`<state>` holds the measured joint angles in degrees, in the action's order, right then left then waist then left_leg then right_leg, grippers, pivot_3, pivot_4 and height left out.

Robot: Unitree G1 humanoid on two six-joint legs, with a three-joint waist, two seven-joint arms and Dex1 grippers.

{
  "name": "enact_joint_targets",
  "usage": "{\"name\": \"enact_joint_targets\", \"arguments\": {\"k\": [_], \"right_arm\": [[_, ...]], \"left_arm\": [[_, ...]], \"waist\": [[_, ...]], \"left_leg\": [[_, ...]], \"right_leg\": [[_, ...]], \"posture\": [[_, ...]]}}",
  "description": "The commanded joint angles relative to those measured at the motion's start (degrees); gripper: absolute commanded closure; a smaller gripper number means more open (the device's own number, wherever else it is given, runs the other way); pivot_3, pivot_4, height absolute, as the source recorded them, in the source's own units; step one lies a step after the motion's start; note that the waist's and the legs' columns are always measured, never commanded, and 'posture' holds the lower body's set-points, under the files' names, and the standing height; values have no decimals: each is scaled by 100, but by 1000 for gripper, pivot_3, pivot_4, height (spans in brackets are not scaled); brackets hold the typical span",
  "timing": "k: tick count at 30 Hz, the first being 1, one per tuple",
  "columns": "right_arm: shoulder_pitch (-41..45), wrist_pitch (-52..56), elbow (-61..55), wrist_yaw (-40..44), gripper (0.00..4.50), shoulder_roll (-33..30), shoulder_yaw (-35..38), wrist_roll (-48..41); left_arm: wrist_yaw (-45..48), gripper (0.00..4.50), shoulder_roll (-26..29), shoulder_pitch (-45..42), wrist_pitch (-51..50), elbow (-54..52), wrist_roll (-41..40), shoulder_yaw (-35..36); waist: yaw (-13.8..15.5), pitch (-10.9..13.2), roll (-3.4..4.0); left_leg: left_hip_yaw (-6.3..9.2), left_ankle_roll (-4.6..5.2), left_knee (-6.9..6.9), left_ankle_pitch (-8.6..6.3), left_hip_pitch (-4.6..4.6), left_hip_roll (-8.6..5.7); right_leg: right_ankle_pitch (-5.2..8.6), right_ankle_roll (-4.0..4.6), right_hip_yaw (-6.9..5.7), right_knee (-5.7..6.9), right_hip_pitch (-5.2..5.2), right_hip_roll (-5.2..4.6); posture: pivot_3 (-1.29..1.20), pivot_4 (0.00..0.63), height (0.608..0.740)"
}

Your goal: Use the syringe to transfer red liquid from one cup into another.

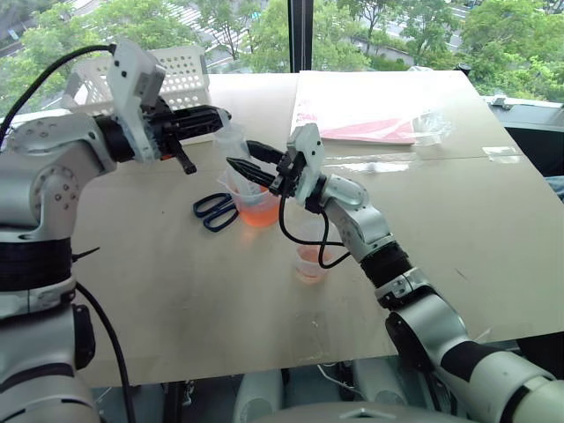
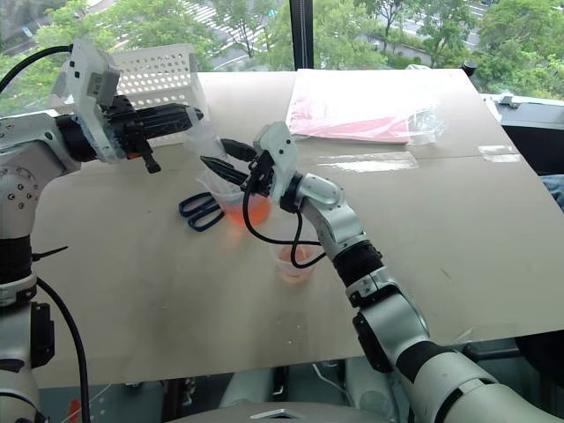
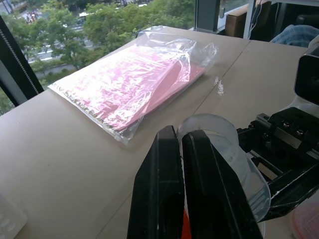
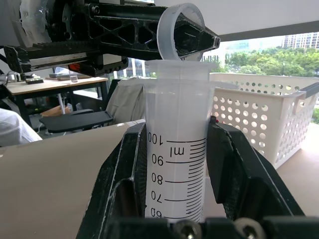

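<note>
**A:** When you stopped here, where was the syringe (image 4: 174, 164)?

**B:** You had it upright over the handled measuring cup (image 1: 256, 204), near the middle of the table (image 1: 441, 238). Your right gripper (image 1: 249, 165) was clamped around its barrel, one black finger on each side, with the printed graduation marks facing the right wrist camera.

**A:** And my left gripper (image 1: 216, 115)?

**B:** Its two fingers (image 3: 164, 199) were pressed together at the plunger's round top (image 4: 180, 31), above the barrel. From the left wrist view I could not tell whether you were pinching the disc's edge or merely touching it.

**A:** Where did the red liquid (image 1: 259, 214) sit?

**B:** Mostly in the bottom of the measuring cup, below the syringe. The smaller handleless cup (image 1: 309, 261) stood nearer to you, just beside your right forearm, with a shallow orange-red layer in it.

**A:** Anything else on the table?

**B:** Blue-handled scissors (image 1: 214, 210) lay just beside the measuring cup, on your left. A white perforated basket (image 1: 181, 77) stood at the far edge, and a pink packet in a clear bag (image 3: 134, 82) lay farther back on your right.
</note>
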<state>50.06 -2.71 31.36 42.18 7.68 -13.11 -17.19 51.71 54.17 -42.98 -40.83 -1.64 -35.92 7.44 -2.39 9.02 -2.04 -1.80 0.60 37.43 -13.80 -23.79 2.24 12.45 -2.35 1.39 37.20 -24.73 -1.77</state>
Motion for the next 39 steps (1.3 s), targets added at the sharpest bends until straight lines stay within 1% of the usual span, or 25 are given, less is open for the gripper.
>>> {"name": "enact_joint_targets", "arguments": {"k": [1, 11, 26, 29, 30, 31, 32, 33, 35, 36, 37, 39], "right_arm": [[114, 131, 81, 139, 3214, 396, -410, 351], [133, 152, 184, 145, 3216, 384, -446, 507], [189, 207, 146, 146, 3217, 439, -352, 497], [215, 211, 86, 152, 3217, 430, -293, 433], [223, 231, 24, 171, 3217, 429, -257, 376], [244, 360, -91, 173, 3217, 441, -179, 244], [285, 533, -254, 177, 3218, 431, -94, 96], [311, 668, -375, 178, 3219, 421, -40, -4], [354, 985, -632, 162, 3219, 368, 76, -211], [359, 1085, -726, 161, 3219, 333, 106, -263], [359, 1159, -801, 162, 3219, 305, 128, -293], [379, 1278, -911, 155, 3219, 256, 190, -340]], "left_arm": [[-204, 4500, 26, -490, 260, 42, 157, 354], [-207, 4500, -63, -640, 294, 128, 272, 415], [-175, 4500, -50, -567, 247, 60, 258, 476], [-92, 4500, -18, -469, 115, -54, 64, 630], [-91, 4000, -15, -423, 25, -97, -40, 716], [-56, 3838, 14, -329, -82, -151, -163, 825], [-74, 3528, 53, -136, -218, -233, -287, 1028], [-94, 3125, 77, 4, -317, -299, -368, 1175], [-203, 2196, 131, 397, -858, -542, -820, 1746], [-292, 1595, 154, 578, -1199, -674, -1093, 2039], [-369, 1301, 178, 735, -1449, -792, -1300, 2265], [-573, 307, 191, 1063, -1872, -1110, -1668, 2670]], "waist": [[-2, 0, 0], [-2, 0, 0], [-2, 0, 0], [-3, 0, 0], [-5, 0, 0], [-9, 0, 0], [-20, 1, 1], [-33, 1, 1], [-54, 1, 1], [-51, 1, 1], [-49, 1, 0], [-33, 1, 0]], "left_leg": [[0, 0, 0, 0, 0, 0], [0, 0, 0, 0, 0, 0], [1, 0, 1, 0, 1, 0], [1, 0, 2, 0, 1, 0], [1, 0, 2, 0, 1, 0], [1, 0, 2, 0, 1, 0], [1, 0, 2, 0, 1, 0], [1, 0, 2, 0, 1, 1], [27, 0, 1, 0, 1, 4], [33, 0, 1, 0, 1, 4], [38, 0, 1, 0, -1, 4], [44, 0, 1, 0, -3, 3]], "right_leg": [[0, 0, 0, 0, 0, 0], [0, 0, 0, 1, 0, 0], [0, 0, 0, 8, 0, 0], [0, 0, 0, 8, 0, 0], [0, 0, 0, 8, 0, 0], [0, 0, 0, 8, 0, 0], [0, 0, 0, 8, 0, 0], [0, 0, 2, 10, -2, 0], [0, 0, 5, 32, -3, 0], [0, 0, 5, 33, -3, -1], [1, 0, 1, 33, -3, -1], [1, 0, -5, 30, -2, -7]], "posture": [[0, 150, 740], [0, 150, 740], [0, 150, 740], [0, 150, 740], [0, 150, 740], [0, 150, 740], [0, 150, 740], [0, 150, 740], [0, 150, 740], [0, 150, 740], [0, 150, 740], [0, 150, 740]]}}
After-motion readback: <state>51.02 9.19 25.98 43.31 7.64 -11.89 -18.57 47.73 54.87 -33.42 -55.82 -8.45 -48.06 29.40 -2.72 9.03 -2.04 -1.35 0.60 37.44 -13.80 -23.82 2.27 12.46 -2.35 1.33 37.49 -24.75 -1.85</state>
